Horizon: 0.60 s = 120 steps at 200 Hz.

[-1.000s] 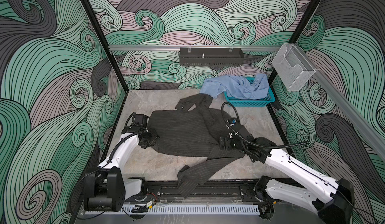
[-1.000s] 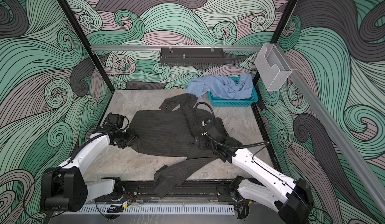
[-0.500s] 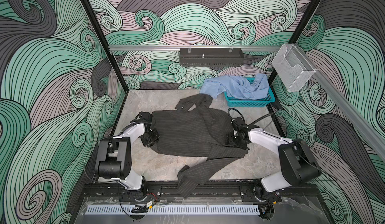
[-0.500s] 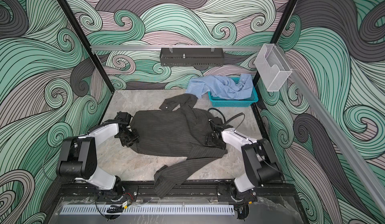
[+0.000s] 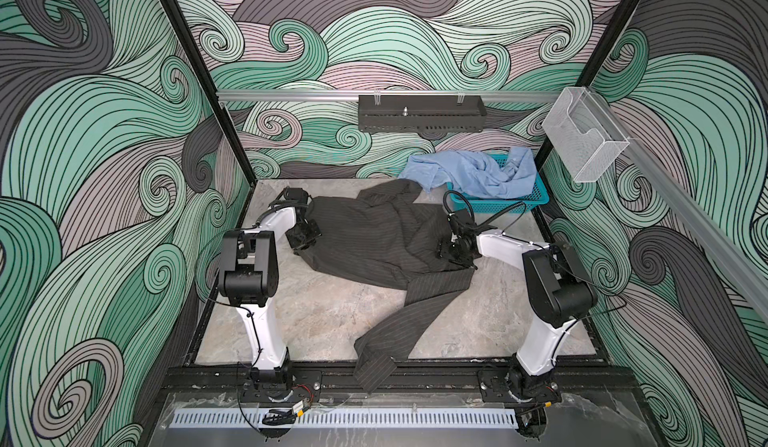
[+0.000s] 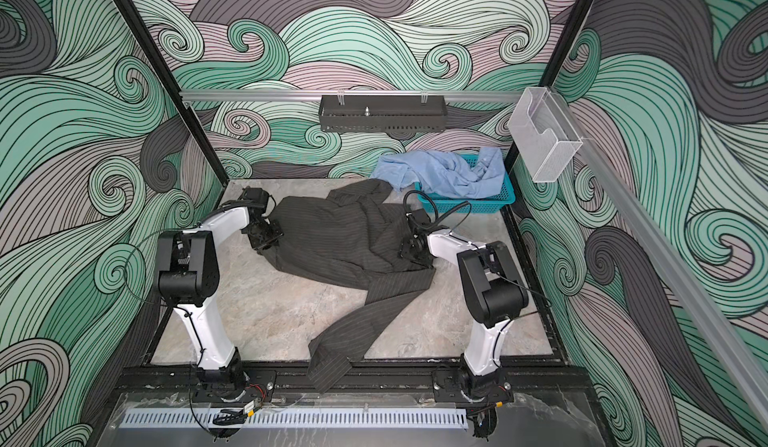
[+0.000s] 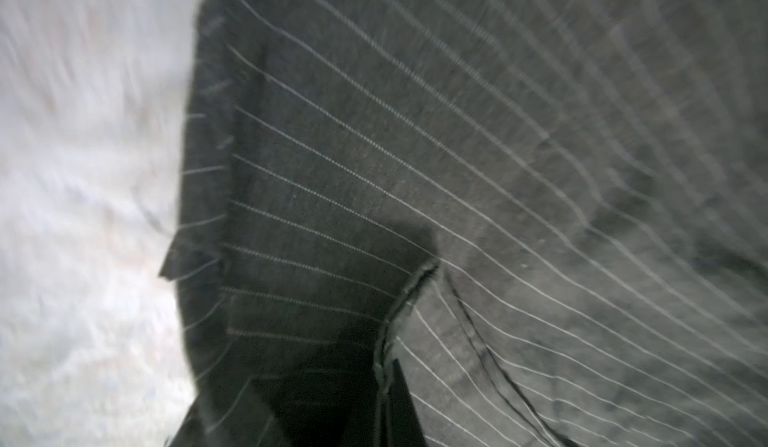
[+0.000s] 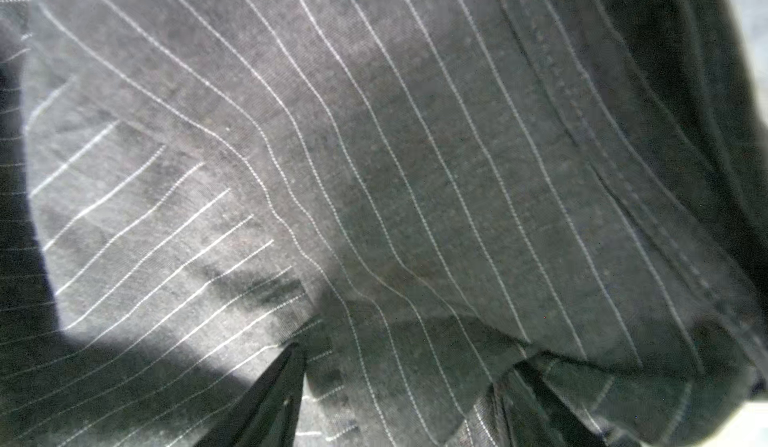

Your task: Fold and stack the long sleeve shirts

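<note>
1. The dark pinstriped shirt (image 5: 374,241) (image 6: 336,237) is spread on the marble surface (image 5: 316,312). One sleeve (image 5: 382,366) trails over the front rail, as it did a second ago.
2. The left end effector (image 5: 305,237) (image 6: 264,237) is at the shirt's left edge. It has been closed within the last second and is now clenched on that edge. In the left wrist view the pinstriped cloth (image 7: 457,154) is seen gathered to a pinch at the fingers.
3. The right end effector (image 5: 451,253) (image 6: 409,251) is set on the shirt's right side. It has been narrowed but is still parted. In the right wrist view its fingers (image 8: 270,395) stand apart with a ridge of cloth between them.
4. Compared with a second ago, both arms have been extended forward, with the elbows over the surface instead of folded back near the front rail.
5. Both end effectors, and the body of the shirt with them, are placed slightly farther toward the back wall than before.
6. The light blue shirt (image 5: 469,172) (image 6: 436,170) is left unchanged, crumpled in and over the teal basket (image 5: 498,207) (image 6: 465,208) at the back right.
</note>
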Available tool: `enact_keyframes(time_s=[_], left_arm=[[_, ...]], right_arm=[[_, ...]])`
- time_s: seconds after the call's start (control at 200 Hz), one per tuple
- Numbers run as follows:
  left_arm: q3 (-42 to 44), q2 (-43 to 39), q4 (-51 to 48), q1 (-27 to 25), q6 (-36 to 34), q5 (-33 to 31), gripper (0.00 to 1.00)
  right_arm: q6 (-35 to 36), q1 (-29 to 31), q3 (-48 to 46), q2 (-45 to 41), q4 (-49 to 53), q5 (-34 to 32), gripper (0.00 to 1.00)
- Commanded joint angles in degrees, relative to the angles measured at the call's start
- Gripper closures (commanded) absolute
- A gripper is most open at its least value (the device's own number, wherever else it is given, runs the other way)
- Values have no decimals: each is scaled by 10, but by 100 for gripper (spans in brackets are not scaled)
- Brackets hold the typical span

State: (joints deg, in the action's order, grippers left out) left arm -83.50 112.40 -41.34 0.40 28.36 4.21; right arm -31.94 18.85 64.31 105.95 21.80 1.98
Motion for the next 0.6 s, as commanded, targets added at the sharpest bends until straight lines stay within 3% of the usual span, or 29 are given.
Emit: enact_keyframes(time_s=[0.0,0.19,0.365,0.46,0.495,0.595], left_arm=[[-19,-40,-38,14,-28,10,100],[138,-212,15,23,-63,0,100],[365,-427,164,28,-103,-37,100],[434,-511,220,28,-127,-32,100],[451,-533,234,28,-129,-37,97],[460,-572,215,27,-130,-57,74]], right_arm=[[6,-8,5,5,46,-11,29],[18,-10,-59,-30,45,-24,28],[9,-12,-110,-53,22,-11,29],[7,-13,-111,-60,30,-5,28],[6,-13,-113,-67,35,-2,26],[-1,-12,-121,-123,51,11,19]])
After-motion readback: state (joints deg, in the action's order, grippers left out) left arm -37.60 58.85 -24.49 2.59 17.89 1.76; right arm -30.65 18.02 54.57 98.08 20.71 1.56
